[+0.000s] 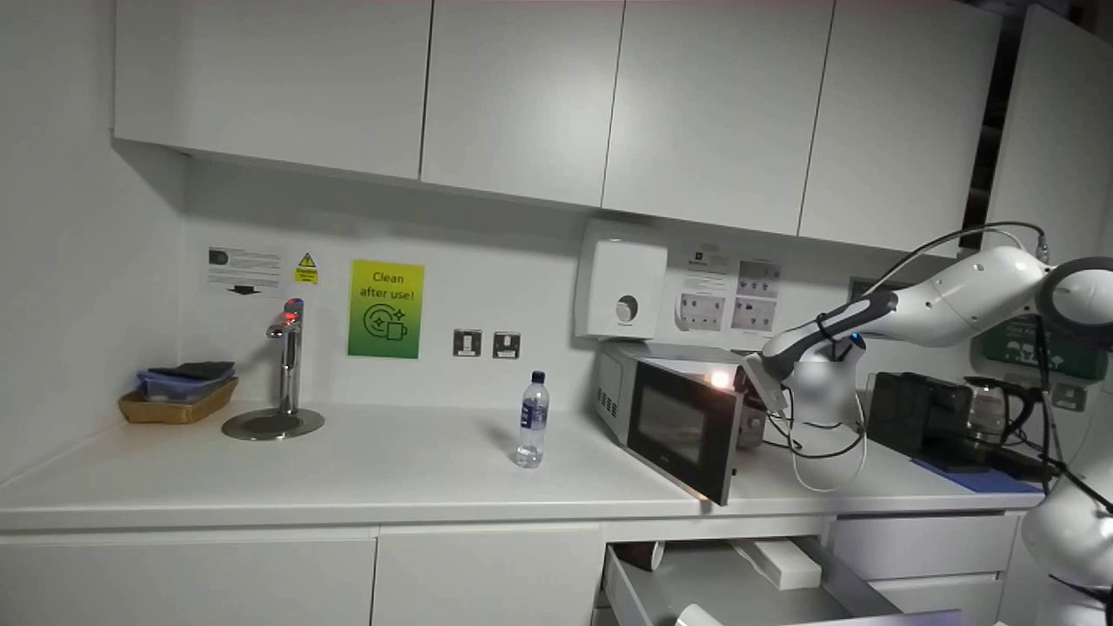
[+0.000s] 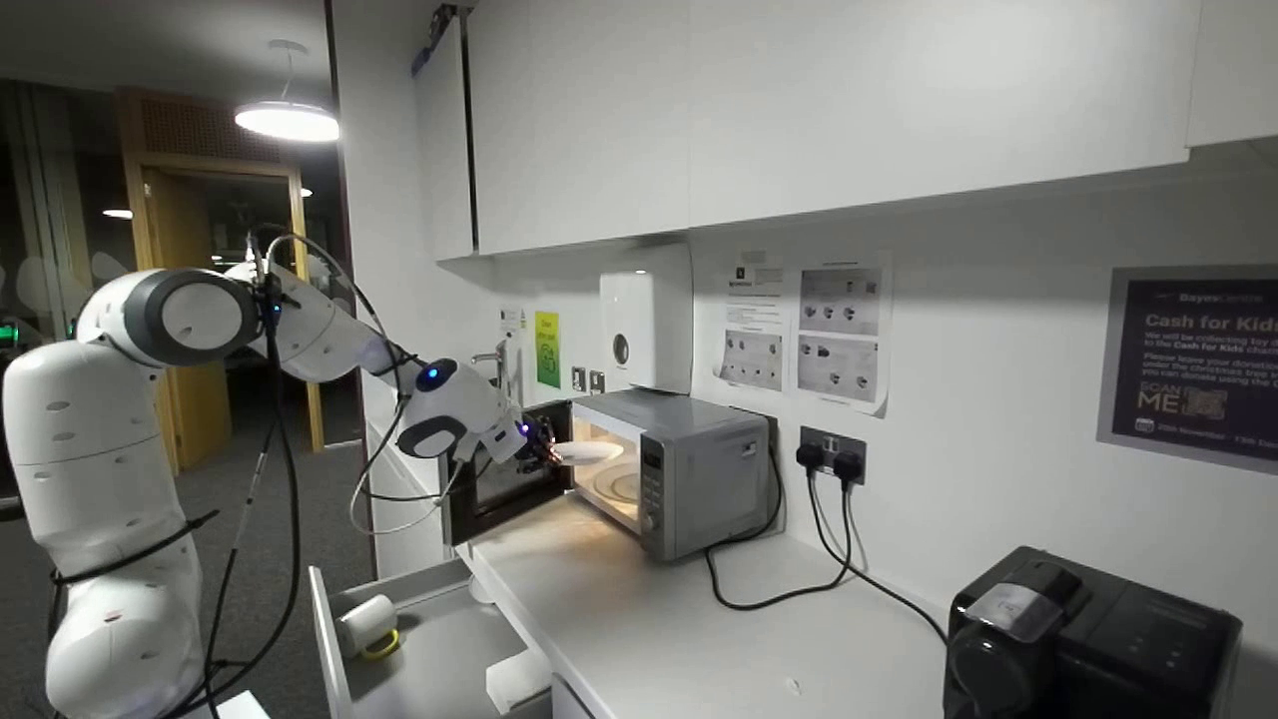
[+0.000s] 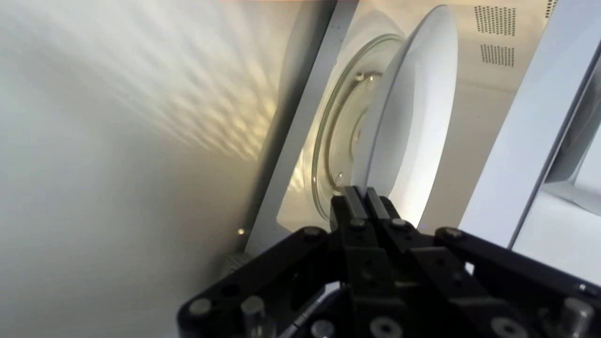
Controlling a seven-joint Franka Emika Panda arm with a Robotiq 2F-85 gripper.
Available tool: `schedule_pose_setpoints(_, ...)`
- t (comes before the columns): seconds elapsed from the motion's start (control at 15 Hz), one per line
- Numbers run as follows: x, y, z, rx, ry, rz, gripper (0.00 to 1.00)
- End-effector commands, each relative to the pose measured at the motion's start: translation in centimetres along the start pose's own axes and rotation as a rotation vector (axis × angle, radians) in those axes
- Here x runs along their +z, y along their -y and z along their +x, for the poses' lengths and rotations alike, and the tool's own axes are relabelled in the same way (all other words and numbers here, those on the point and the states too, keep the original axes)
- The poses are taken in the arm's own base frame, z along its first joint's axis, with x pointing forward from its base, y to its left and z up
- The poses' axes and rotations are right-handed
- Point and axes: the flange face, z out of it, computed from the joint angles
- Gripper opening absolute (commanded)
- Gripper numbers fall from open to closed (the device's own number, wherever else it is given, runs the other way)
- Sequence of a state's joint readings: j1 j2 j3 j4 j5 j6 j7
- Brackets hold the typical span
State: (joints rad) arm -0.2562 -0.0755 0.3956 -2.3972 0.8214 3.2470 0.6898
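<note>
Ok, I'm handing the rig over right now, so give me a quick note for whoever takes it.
Gripper: shut on the white plate, at its rim.
Where things are: the plate is at the mouth of the microwave, clear of the glass turntable. The door stands open, interior lit.
Done: door open, plate gripped.
Left: plate not set down yet; I'd avoid opening the jaws until it looks supported.
Watch: the drawer below is open, with a mug inside.

Both exterior views share the microwave from opposite sides; the wrist view looks closely inside.
</note>
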Motion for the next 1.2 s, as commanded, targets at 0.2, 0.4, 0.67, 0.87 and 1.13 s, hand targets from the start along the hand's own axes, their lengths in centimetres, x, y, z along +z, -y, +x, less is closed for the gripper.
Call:
schedule_pose_setpoints(0.2, -5.8, 0.1, 2.5, 0.228, 0.063, 0.011, 0.01)
schedule_pose_setpoints(0.4, -6.9, -0.9, 3.6, 0.251, 0.046, 0.009, 0.01)
schedule_pose_setpoints(0.67, -7.2, -2.8, 4.1, 0.200, 0.018, -0.031, 0.01)
schedule_pose_setpoints(0.87, -7.5, -4.1, 3.9, 0.121, 0.014, -0.064, 0.01)
schedule_pose_setpoints(1.13, -8.7, -4.6, 3.1, -0.028, 0.043, -0.071, 0.01)
